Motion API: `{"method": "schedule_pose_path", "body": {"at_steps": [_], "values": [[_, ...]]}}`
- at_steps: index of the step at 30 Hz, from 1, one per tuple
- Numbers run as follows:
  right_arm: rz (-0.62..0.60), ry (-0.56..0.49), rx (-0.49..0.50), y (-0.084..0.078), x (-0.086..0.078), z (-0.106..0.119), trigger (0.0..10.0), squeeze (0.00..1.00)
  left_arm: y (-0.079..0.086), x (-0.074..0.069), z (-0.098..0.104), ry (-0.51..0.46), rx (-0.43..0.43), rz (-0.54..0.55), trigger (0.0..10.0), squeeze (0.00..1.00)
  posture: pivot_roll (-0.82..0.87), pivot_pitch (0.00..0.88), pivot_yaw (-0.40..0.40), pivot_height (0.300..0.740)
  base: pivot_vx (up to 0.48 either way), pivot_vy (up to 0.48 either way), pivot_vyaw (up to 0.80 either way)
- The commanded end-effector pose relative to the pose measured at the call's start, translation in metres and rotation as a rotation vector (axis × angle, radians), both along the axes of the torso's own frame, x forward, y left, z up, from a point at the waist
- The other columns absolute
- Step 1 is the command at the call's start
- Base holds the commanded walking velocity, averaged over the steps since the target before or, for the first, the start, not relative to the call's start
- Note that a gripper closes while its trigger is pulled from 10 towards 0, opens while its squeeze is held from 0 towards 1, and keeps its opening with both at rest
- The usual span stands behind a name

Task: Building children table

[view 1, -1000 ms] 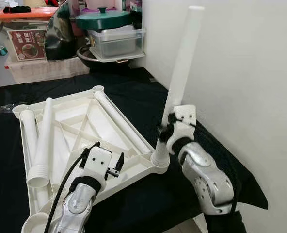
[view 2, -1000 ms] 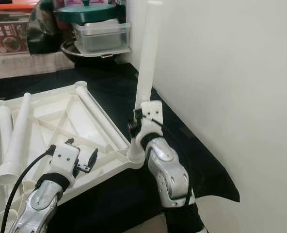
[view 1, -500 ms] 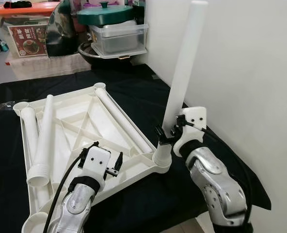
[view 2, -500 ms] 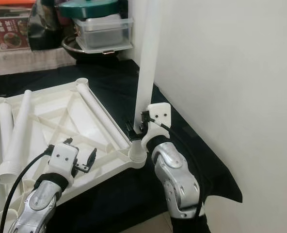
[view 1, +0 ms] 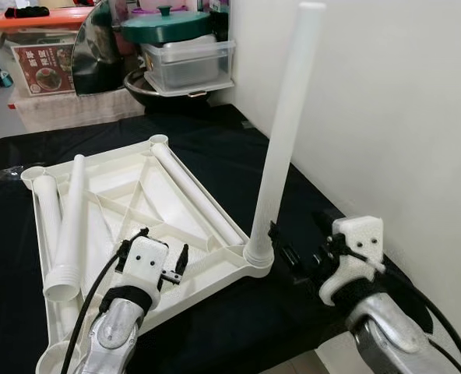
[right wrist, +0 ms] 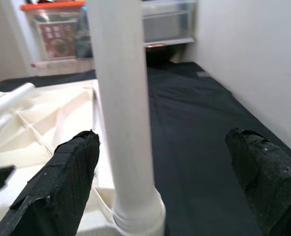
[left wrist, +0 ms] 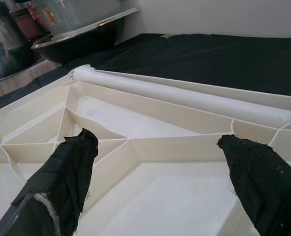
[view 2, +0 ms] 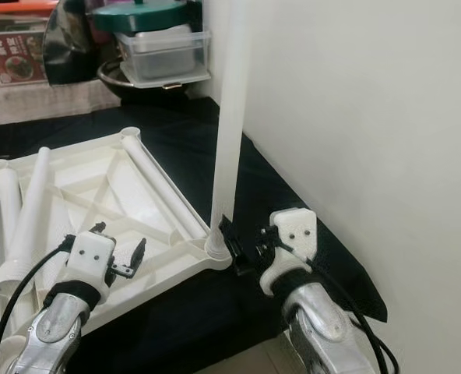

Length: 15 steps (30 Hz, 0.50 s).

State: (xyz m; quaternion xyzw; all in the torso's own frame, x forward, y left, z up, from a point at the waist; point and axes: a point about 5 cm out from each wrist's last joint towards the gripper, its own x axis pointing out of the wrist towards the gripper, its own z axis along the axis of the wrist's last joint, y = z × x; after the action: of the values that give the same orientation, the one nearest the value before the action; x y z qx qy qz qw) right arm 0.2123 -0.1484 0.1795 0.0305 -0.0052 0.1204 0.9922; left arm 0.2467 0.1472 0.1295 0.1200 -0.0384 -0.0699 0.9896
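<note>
Black cloth (view 1: 215,148) carries our upturned white tabletop (view 1: 129,210), one leg (view 1: 281,140) upright in its near corner socket. Our right gripper (view 1: 297,253) sits released beside that leg; our left gripper (view 1: 164,253) hovers open over the tabletop.

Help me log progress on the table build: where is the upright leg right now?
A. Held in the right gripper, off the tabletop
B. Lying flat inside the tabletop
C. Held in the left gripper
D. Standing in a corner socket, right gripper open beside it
D: the leg stands upright in the tabletop's corner socket, with the right gripper open beside it, not touching.
</note>
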Motion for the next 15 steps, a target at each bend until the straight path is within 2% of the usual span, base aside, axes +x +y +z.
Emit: {"method": "schedule_pose_path", "body": {"at_steps": [1,7,8,15], "values": [[-0.067,0.002,-0.011,-0.007,-0.002,0.001,10.0,0.00,0.002,-0.002,0.001,0.007,0.008,0.001,10.0,0.00,0.01,0.000,-0.018,0.740,0.000,0.000,0.00],[-0.139,-0.001,-0.042,-0.014,0.001,-0.001,10.0,0.00,0.003,-0.003,0.010,-0.022,-0.027,0.002,10.0,0.00,0.02,0.000,-0.011,0.740,0.000,0.000,0.00],[-0.211,-0.005,-0.081,-0.024,0.001,-0.004,10.0,0.00,0.002,-0.007,0.022,-0.061,-0.076,-0.008,10.0,0.00,0.02,0.000,-0.011,0.740,0.000,0.000,0.00],[-0.236,0.010,-0.096,-0.026,-0.002,-0.007,10.0,0.00,0.003,-0.019,0.021,-0.049,-0.081,-0.008,10.0,0.00,0.02,0.000,-0.012,0.740,0.000,0.000,0.00]]}}
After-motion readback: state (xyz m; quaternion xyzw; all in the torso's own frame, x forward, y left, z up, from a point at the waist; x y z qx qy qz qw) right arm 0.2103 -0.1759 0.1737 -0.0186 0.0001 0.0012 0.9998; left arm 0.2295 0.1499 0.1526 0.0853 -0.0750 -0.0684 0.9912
